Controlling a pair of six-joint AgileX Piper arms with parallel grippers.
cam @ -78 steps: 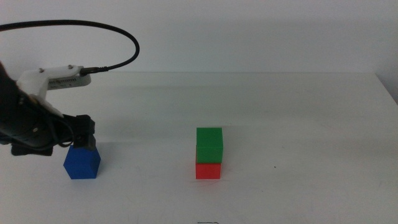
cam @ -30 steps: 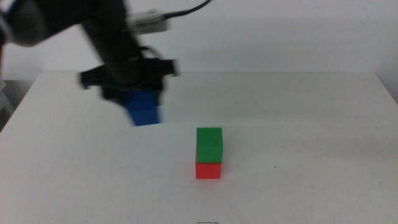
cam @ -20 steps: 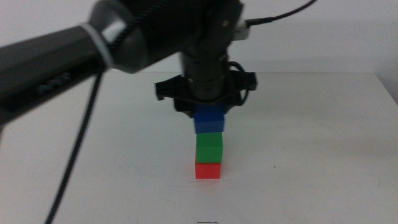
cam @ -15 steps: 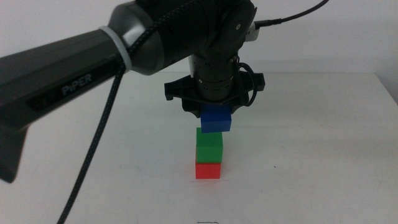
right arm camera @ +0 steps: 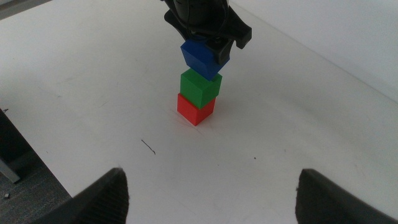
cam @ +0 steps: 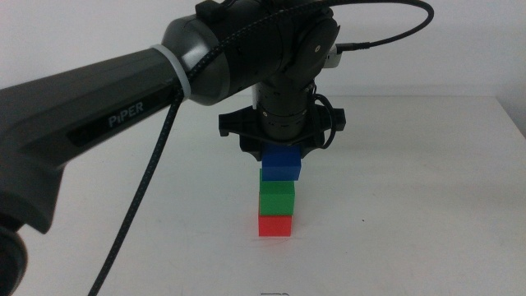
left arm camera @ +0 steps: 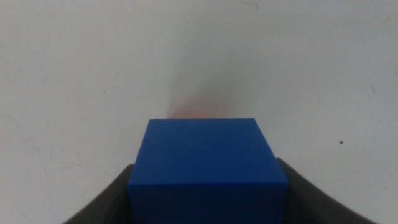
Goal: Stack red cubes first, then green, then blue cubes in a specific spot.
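A robotics lab or test bench was suggested by what was seen. A plain white table (cam: 427, 205) was set against a bare white wall (cam: 460, 49), with nothing domestic around it. A dark robot arm (cam: 123, 99) lettered "PIPER", trailed by a braided black cable (cam: 140, 205), was shown over three plain coloured cubes (cam: 276, 197) of the kind used in manipulation trials. Grey flooring (right arm camera: 25, 186) was glimpsed beyond the table's edge in the right wrist view.
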